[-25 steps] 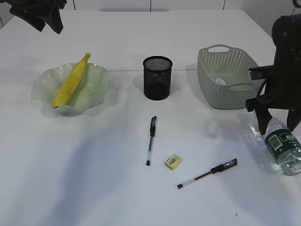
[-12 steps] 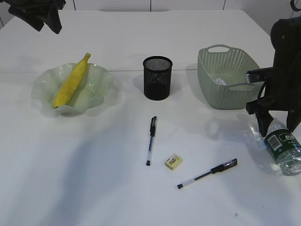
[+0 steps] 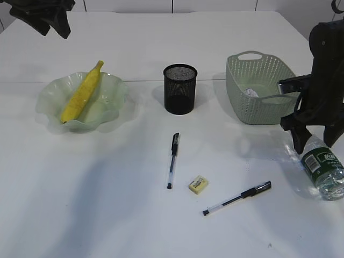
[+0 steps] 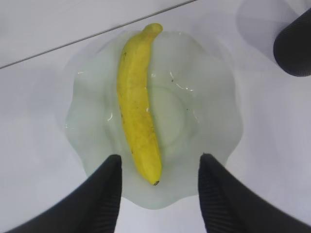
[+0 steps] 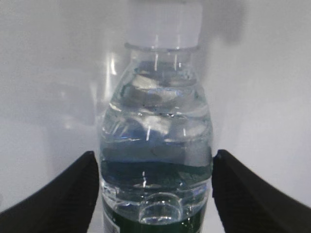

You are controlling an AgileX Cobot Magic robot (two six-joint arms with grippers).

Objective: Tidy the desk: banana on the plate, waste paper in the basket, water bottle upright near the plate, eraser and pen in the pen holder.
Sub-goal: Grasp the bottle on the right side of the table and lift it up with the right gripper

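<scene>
Two grippers are standing spread: the right gripper [image 5: 155,194] is straddling the water bottle [image 3: 322,167] lying beside the basket [image 3: 258,88], while the left gripper [image 4: 158,191] is hovering above the banana [image 4: 138,111] on the plate [image 4: 209,121].

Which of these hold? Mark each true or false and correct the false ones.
1. The banana lies on the plate. True.
2. The water bottle stands upright beside the plate. False: it lies on its side at the table's right edge, far from the plate.
3. Two pens lie on the table. True.
4. The eraser is inside the pen holder. False: it lies on the table between the pens.
5. The right end effector straddles the bottle, fingers either side. True.
</scene>
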